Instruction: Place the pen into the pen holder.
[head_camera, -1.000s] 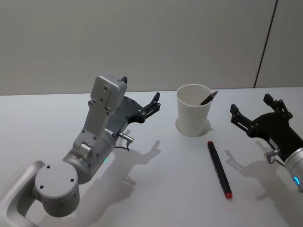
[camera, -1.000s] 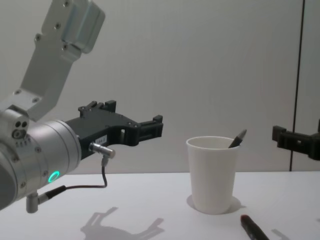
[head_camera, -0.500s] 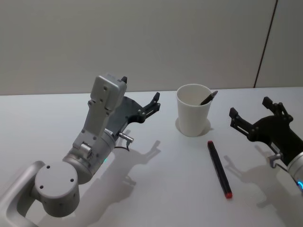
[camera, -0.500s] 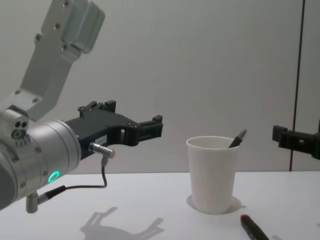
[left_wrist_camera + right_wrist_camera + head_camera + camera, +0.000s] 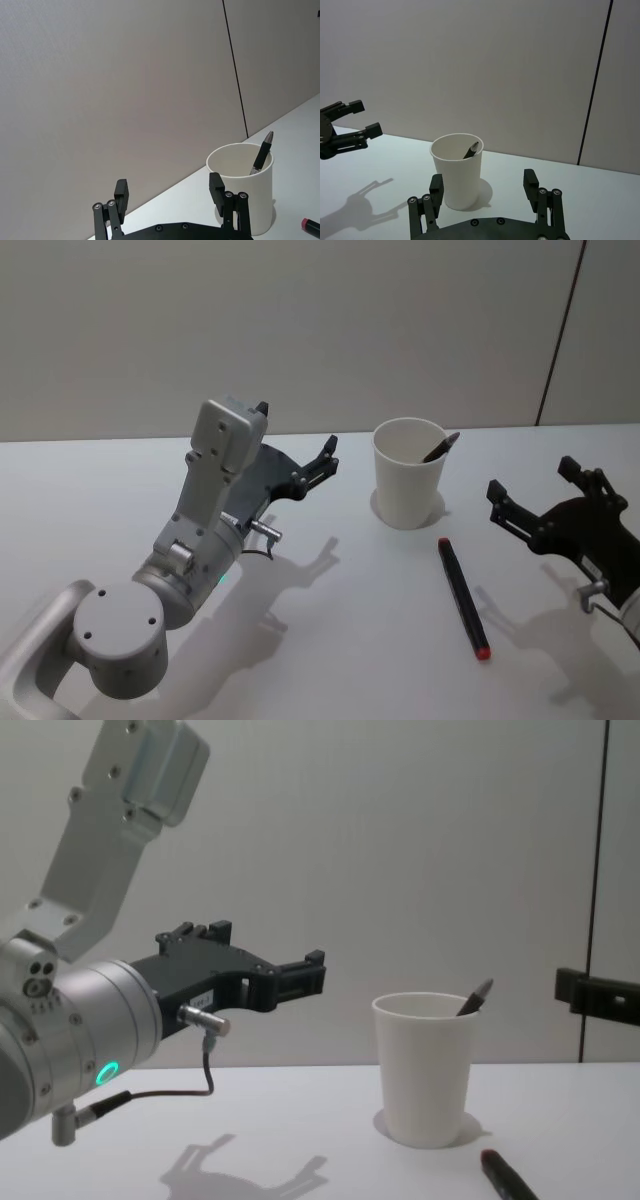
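The pen (image 5: 463, 597) shows whole in the head view, but in the chest view the bottom edge cuts it off, so just its red end and a bit of black body can be seen there. In the left wrist view its red tip peeks in at the lower right corner. A dark pen (image 5: 441, 447) stands inside the pen holder (image 5: 408, 485). The cup wall hides most of it, and its pointed top sticks up over the rim on the right. The arm of the right hand (image 5: 531, 477) runs off the right edge of the head view, and in the chest view one black finger pokes in from the right edge. This hand is spread wide, holds nothing and floats above the bench (image 5: 330, 640), to the right of the pen and apart from it. The left hand (image 5: 296, 427) hangs in the air at the middle left of the head view, left of the cup. It is spread wide too, and it is empty and touches nothing. The pen lies flat at the lower right, near the cup but not touching it, with a red end toward the cup. The bench is plain white with soft grey shadows (image 5: 300, 570) of the arms on it. Behind it is a bare pale wall (image 5: 250, 320) with a thin dark line (image 5: 562, 330) running down at the upper right.
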You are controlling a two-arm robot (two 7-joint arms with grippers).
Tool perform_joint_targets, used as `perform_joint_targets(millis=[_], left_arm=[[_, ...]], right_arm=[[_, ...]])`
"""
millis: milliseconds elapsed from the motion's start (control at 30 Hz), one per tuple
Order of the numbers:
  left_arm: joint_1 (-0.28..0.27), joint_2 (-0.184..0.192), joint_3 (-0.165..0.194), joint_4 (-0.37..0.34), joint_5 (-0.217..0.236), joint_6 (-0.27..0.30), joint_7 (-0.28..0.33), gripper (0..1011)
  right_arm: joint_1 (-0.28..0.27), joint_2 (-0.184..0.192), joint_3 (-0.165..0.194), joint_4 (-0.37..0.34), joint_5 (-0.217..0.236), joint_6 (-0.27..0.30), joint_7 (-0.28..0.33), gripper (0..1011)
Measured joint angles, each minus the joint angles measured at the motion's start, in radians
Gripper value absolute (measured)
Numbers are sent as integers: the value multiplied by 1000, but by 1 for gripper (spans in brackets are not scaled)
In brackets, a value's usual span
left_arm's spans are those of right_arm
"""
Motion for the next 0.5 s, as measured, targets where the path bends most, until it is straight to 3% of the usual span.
perform_joint_targets(millis=[500], left_arm=[[0,0,0,0,0,0,0,1001]], right_arm=[[-55,25,9,-100,30,77,-29,1002]])
